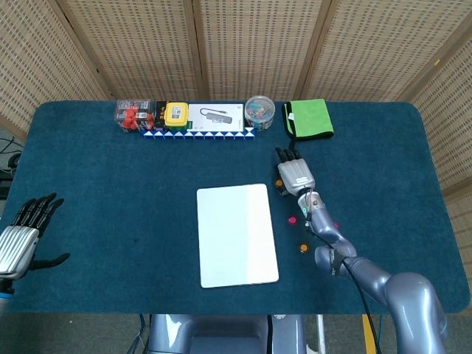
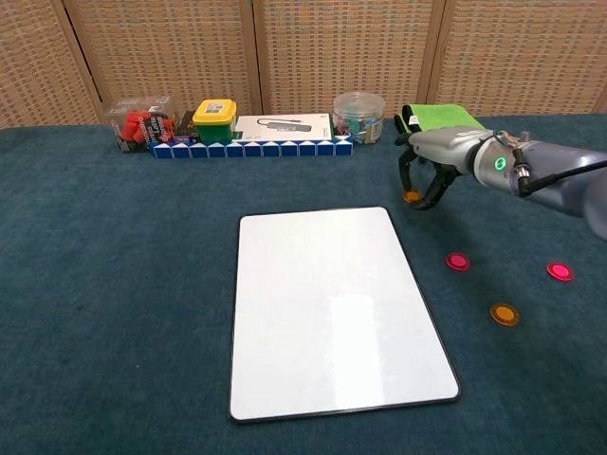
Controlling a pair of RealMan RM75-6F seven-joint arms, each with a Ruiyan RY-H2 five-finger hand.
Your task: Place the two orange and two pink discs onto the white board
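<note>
Wicker screens (image 1: 243, 44), blue table (image 1: 110, 192), white board (image 2: 332, 308)

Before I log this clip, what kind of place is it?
Probably a lab or demo tabletop rig rather than a home: a table covered in blue cloth, woven screens closing it off behind, and a tidy row of boxes at the far edge.

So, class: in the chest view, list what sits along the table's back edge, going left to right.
Red-filled clear box → yellow tub → white box → round clear jar → green cloth.
</note>
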